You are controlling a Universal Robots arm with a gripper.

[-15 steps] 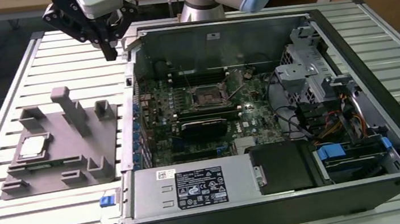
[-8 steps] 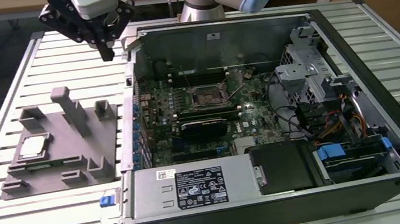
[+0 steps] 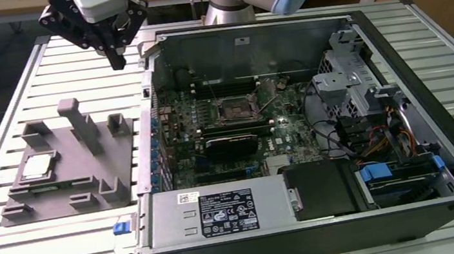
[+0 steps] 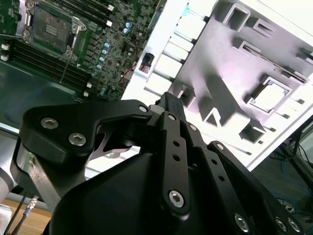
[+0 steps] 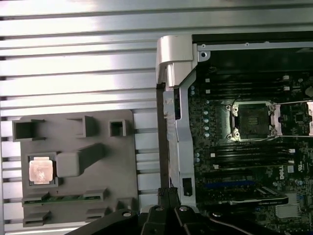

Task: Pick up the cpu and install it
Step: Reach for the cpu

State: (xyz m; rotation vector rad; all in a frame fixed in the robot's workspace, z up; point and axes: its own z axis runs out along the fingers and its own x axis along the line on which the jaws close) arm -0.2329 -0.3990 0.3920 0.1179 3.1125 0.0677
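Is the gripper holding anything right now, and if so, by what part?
Nothing is held. The gripper hangs shut above the table, apart from the cpu, which lies in the grey holder.

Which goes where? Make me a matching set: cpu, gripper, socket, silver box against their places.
1 cpu
2 gripper
3 socket
4 silver box

A on the board inside the open case, hollow centre
B in a recess of the grey holder
C above the table slats, holding nothing
D in the case, carrying a black label

Pairs: 1-B, 2-C, 3-A, 4-D.
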